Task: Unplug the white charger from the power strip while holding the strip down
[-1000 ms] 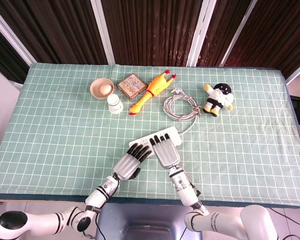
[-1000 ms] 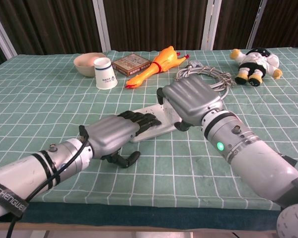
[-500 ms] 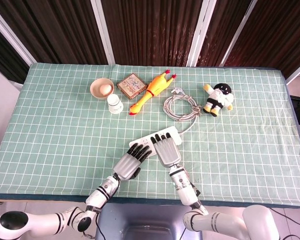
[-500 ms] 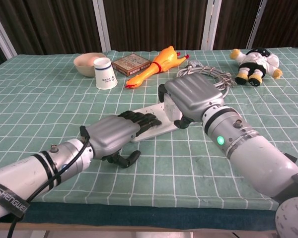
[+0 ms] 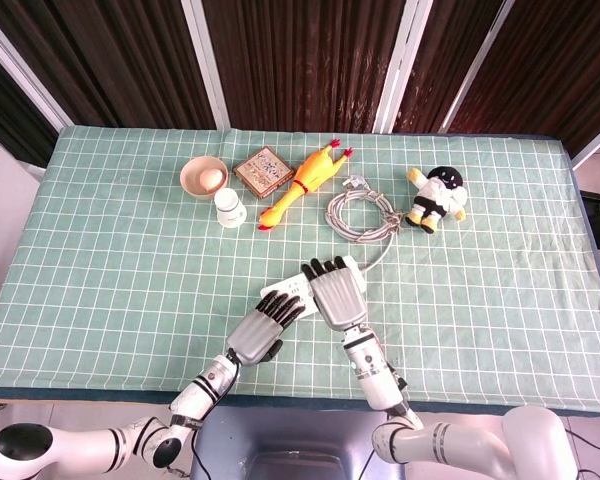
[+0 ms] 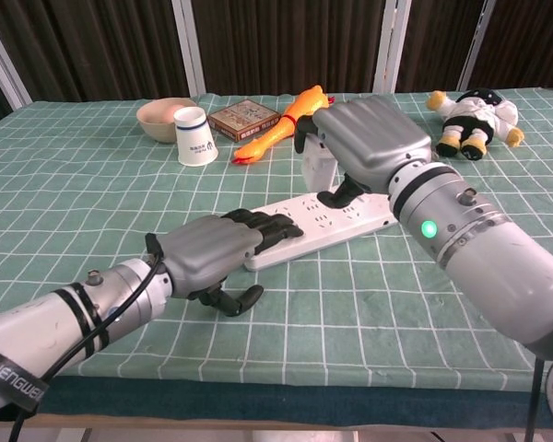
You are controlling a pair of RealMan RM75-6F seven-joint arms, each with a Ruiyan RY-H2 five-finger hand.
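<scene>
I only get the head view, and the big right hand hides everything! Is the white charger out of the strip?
Observer: Yes. In the chest view the right hand holds the white charger in the air, clear of the power strip.
Operator: Is the other hand really pushing the strip down?
Observer: The left hand has its fingers laid flat on the strip's near end.
Operator: Is anything else plugged in?
Observer: No other plug shows on the strip's top in the chest view.
</scene>
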